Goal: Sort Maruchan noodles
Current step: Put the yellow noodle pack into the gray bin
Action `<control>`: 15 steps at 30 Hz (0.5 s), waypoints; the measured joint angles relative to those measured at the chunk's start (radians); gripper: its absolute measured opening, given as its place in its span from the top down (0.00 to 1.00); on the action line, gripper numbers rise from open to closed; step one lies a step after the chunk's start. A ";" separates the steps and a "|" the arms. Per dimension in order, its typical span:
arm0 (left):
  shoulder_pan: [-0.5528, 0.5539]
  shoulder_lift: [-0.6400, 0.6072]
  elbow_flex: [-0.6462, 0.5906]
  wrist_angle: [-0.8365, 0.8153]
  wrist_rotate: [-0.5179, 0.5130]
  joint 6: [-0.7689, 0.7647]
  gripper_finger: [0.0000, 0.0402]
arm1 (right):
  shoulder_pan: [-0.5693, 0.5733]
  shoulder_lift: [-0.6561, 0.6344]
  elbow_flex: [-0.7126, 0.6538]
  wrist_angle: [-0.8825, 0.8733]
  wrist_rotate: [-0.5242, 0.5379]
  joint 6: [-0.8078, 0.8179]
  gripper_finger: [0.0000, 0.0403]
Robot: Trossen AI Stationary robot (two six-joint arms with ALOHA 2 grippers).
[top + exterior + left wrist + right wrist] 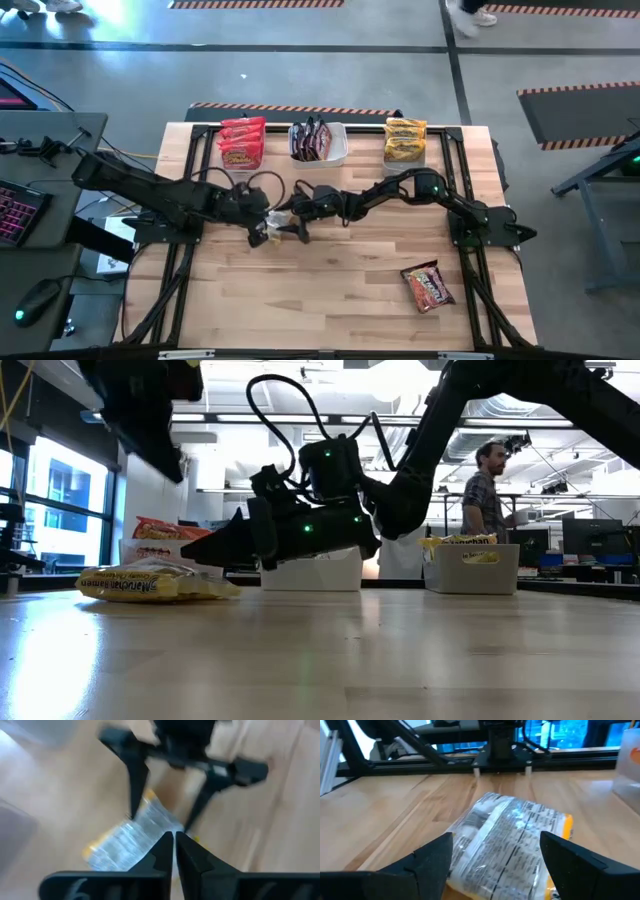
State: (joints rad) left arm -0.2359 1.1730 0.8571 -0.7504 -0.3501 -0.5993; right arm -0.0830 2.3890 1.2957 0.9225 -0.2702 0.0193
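One yellow-tan Maruchan packet [272,232] lies flat on the wood near the table's middle, printed back up in the right wrist view [512,842] and low at the left of the low view [150,582]. My right gripper [492,857] is open, with one finger on each side of this packet and not touching it; it hovers just beside the packet [215,542]. My left gripper [174,845] is shut and sits above the same packet [132,840], with the arm raised [140,410]. A red-brown packet [428,287] lies alone near the table's right near corner.
Three white tubs stand along the far edge: one with red-orange packets [241,143], one with dark brown packets [317,142] and one with yellow packets [405,140]. Both arms meet over the table's middle. A person [487,485] stands in the room beyond the table.
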 joint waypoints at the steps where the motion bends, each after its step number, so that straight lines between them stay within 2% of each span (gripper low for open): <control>1: -0.002 0.016 -0.006 0.005 0.027 -0.017 0.95 | -0.002 -0.001 0.000 -0.009 -0.013 -0.001 0.31; 5: -0.049 0.116 -0.025 0.017 0.076 -0.073 0.85 | -0.015 -0.045 -0.001 -0.147 -0.059 -0.058 0.33; 12: -0.118 0.293 -0.026 0.085 0.069 -0.160 0.64 | -0.047 -0.156 -0.003 -0.511 -0.059 -0.257 0.37; 15: -0.129 0.341 -0.026 0.123 0.046 -0.188 0.57 | -0.062 -0.187 -0.019 -0.613 -0.059 -0.312 0.38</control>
State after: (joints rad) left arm -0.3651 1.5137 0.8310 -0.6269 -0.3044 -0.7869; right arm -0.1451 2.2016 1.2762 0.3099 -0.3293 -0.2928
